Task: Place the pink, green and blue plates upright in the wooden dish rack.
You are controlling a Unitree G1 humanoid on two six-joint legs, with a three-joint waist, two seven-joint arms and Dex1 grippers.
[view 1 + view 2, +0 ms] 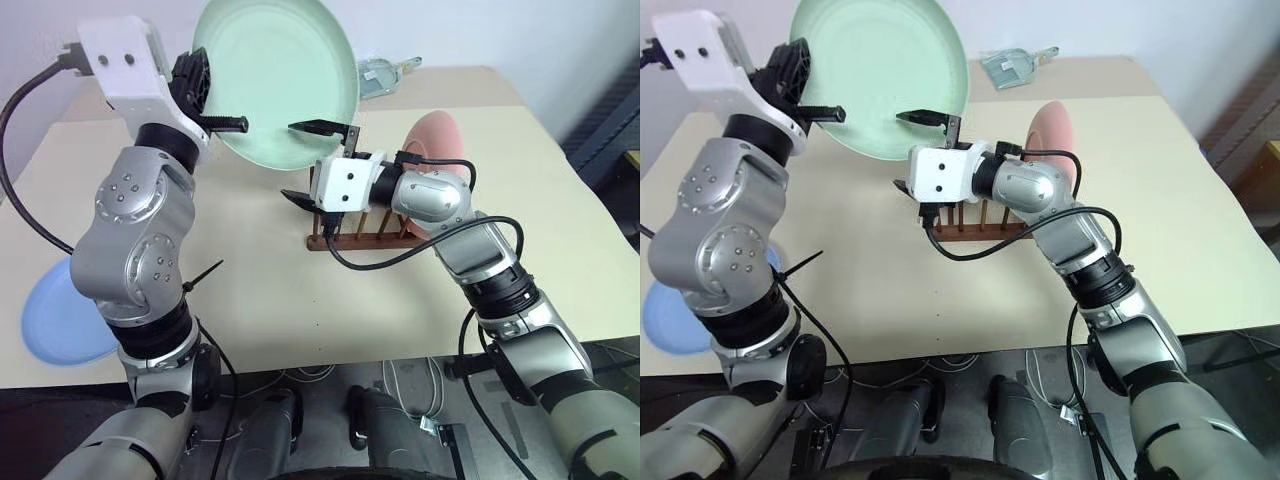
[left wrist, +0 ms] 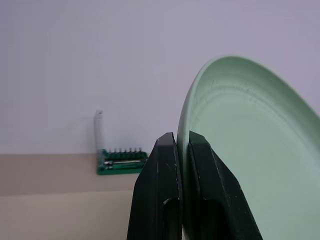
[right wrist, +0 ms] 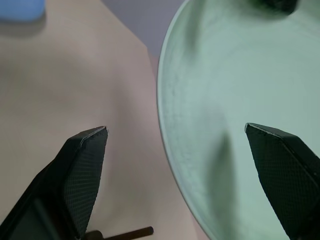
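Left eye view: your left gripper (image 1: pixel 232 124) is pinched tight on the green plate's (image 1: pixel 275 75) rim, holding it raised on edge. Your right gripper (image 1: pixel 310 165) stands wide, empty, fingers straddling that plate's lower edge. Behind them, the pink plate (image 1: pixel 435 135) stands in the rack (image 1: pixel 345 240); the blue plate (image 1: pixel 60 320) lies flat, well apart.

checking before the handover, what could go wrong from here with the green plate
1. The left gripper pinches the green plate only at its rim, high above the table; a slip would likely drop it.
2. The right gripper is open astride the plate's lower edge; closing off-centre could knock it loose.
3. The pink plate already stands in the wooden dish rack just below, so a fall might hit it.
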